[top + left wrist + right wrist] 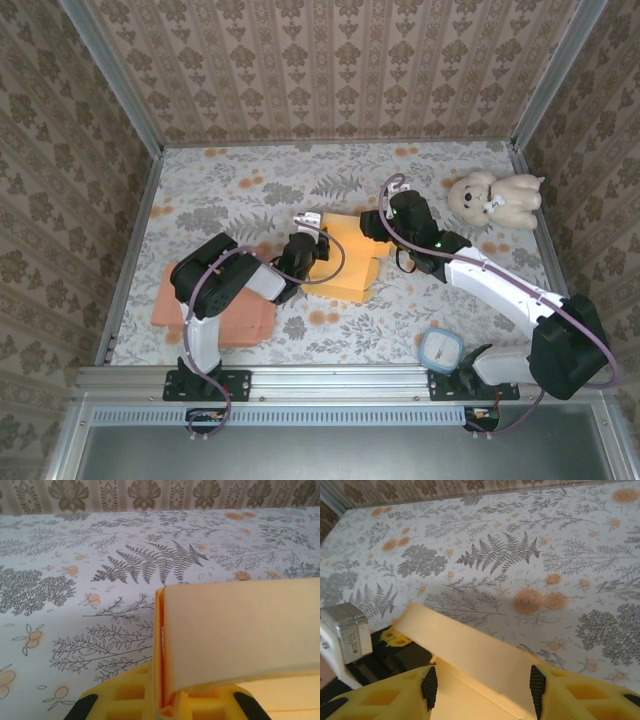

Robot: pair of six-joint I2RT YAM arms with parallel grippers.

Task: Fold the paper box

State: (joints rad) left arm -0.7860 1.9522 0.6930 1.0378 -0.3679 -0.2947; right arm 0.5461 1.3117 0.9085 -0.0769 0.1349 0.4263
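The orange paper box (345, 262) lies partly folded in the middle of the table. My left gripper (305, 250) is at its left end, shut on an upright edge of the box. In the left wrist view the yellow fingers (125, 695) pinch that doubled paper edge, and a pale flap (240, 635) runs off to the right. My right gripper (375, 228) is at the box's far right corner. In the right wrist view its black pads (429, 687) stand wide apart on either side of a raised flap (470, 647), so it is open and not clamping it.
A teddy bear (495, 197) lies at the back right. A flat orange sheet (215, 305) rests at the front left under the left arm. A round blue-rimmed container (441, 349) sits by the right arm's base. Patterned walls enclose the table.
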